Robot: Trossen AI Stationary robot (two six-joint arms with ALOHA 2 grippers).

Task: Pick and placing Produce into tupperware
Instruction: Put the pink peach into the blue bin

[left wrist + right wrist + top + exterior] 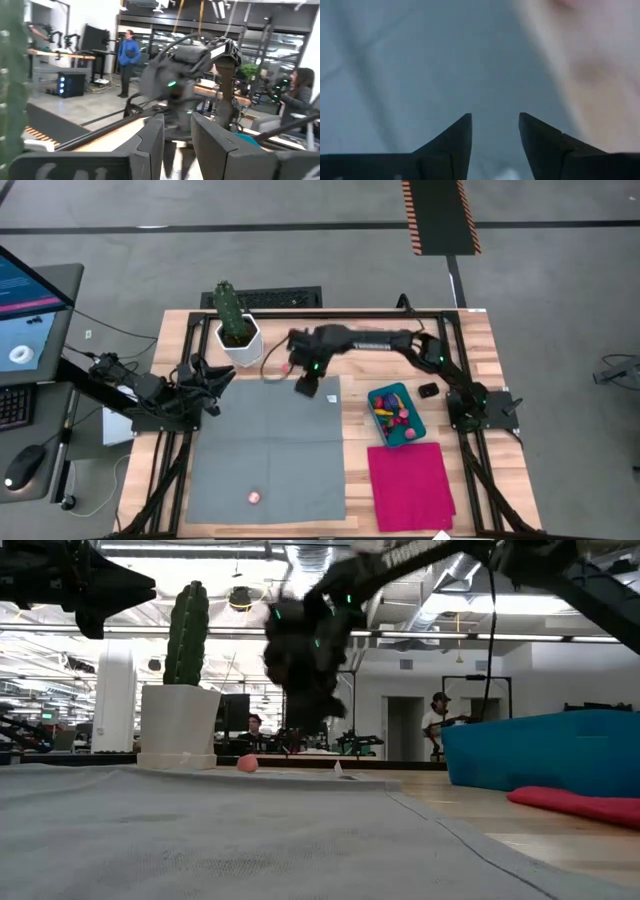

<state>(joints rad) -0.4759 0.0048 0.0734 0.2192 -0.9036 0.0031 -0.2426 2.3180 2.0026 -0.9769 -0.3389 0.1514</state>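
The teal tupperware (397, 416) stands on the wood right of the grey cloth (268, 455), with several small produce pieces (392, 408) inside. A pink piece (255, 498) lies near the cloth's near edge. Another pink piece (285, 367) (247, 763) lies on the wood by the cactus pot. My right gripper (305, 387) (495, 122) hangs open over the cloth's far right corner, pointing steeply down, with nothing between its fingers. My left gripper (218, 376) (177, 132) waits open at the table's left, held above it and roughly level.
A tall green cactus (230, 308) in a white pot (241, 343) stands at the far side, close to the left gripper. A magenta cloth (410, 485) lies near the tub. A small black object (428, 390) sits on the wood beyond the tub.
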